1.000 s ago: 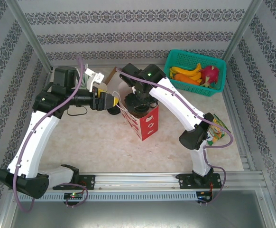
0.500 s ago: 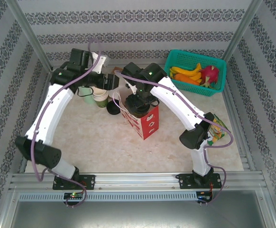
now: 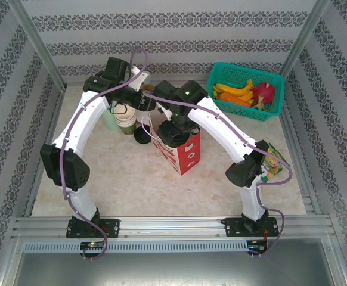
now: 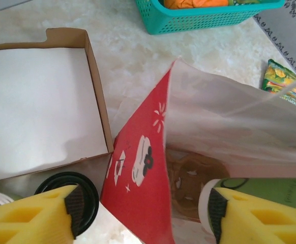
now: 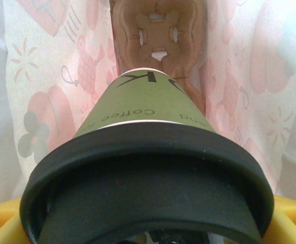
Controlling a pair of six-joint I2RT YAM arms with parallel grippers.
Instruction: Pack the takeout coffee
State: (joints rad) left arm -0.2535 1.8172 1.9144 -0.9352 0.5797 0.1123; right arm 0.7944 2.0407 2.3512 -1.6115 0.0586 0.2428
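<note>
From above, the red bag (image 3: 188,156) stands open on the bench (image 3: 120,179). At your left wrist, the left hand (image 4: 143,216) has its fingers apart, straddling the bag's red wall. At your right wrist, the right hand (image 5: 148,223) is clamped on the takeout coffee (image 5: 148,107), inside the bag, base toward the brown carrier (image 5: 158,30).

**A:** The right arm (image 3: 221,128) bends over the red bag (image 3: 185,156), with the right gripper (image 3: 173,132) down at its open mouth!

**B:** And the left arm (image 3: 81,128) arches to the far side. The paper cups (image 3: 126,124) and a black lid (image 3: 142,136) sit just left of the bag.

**A:** There's the teal basket (image 3: 248,65) of fruit (image 3: 239,94) far right, and a snack packet (image 3: 273,161) nearer.
</note>
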